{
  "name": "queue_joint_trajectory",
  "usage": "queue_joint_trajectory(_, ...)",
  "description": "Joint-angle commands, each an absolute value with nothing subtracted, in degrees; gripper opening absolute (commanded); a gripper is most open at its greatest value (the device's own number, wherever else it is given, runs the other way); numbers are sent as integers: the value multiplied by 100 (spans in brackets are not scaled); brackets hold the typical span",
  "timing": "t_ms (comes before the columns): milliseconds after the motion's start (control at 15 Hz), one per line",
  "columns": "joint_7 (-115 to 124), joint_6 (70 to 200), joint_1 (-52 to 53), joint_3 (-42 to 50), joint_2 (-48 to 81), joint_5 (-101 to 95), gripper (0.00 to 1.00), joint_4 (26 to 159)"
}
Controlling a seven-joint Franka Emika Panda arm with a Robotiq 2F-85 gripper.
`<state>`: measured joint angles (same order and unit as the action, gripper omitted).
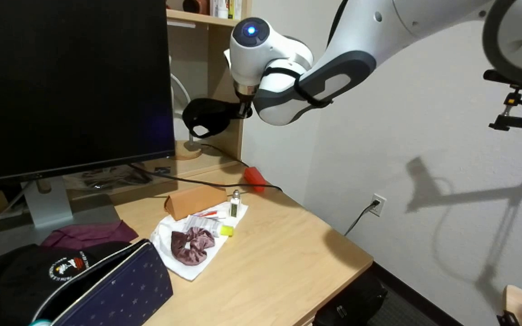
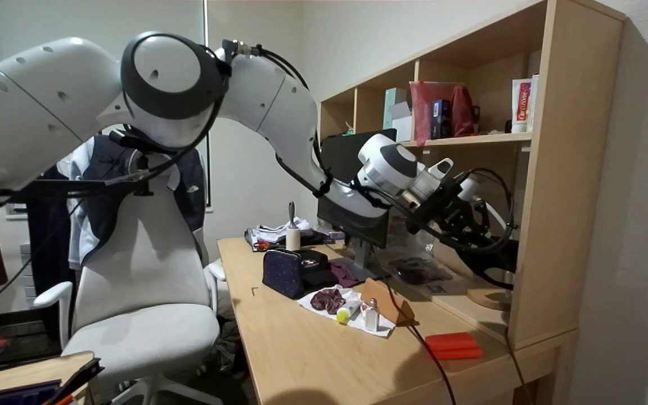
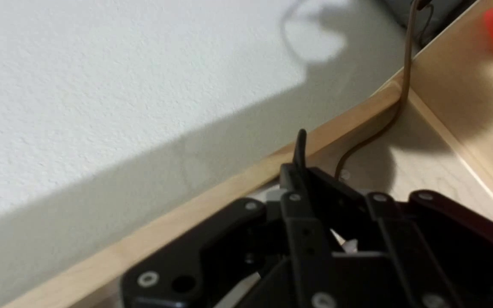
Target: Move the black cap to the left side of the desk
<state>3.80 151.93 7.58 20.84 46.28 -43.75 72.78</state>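
Note:
The black cap (image 1: 209,118) hangs from my gripper (image 1: 244,110), well above the light wooden desk (image 1: 261,267), beside the monitor's right edge and in front of the shelf. In an exterior view the cap (image 2: 490,261) is partly behind the gripper, close to the shelf's end panel. The desk (image 2: 290,349) shows below it. In the wrist view my gripper (image 3: 300,175) is shut on the cap; a thin black edge of the cap (image 3: 300,147) sticks out between the fingertips. The rest of the cap is hidden by the dark fingers there.
A large monitor (image 1: 70,81) and the wooden bookshelf (image 2: 560,185) stand close to the gripper. A lamp (image 2: 490,211) is behind it. On the desk lie a starry pouch (image 1: 125,290), a black item with an emblem (image 1: 16,276), a scrunchie (image 1: 193,246) and a red case (image 1: 254,179).

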Motion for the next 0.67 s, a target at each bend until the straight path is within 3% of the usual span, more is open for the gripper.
queue_joint_trajectory(0,1182,15561,1063,2293,3659,-5069,9,8508)
queue_joint_trajectory(600,1176,16489,1206,2072,1507,-5125,9,11166)
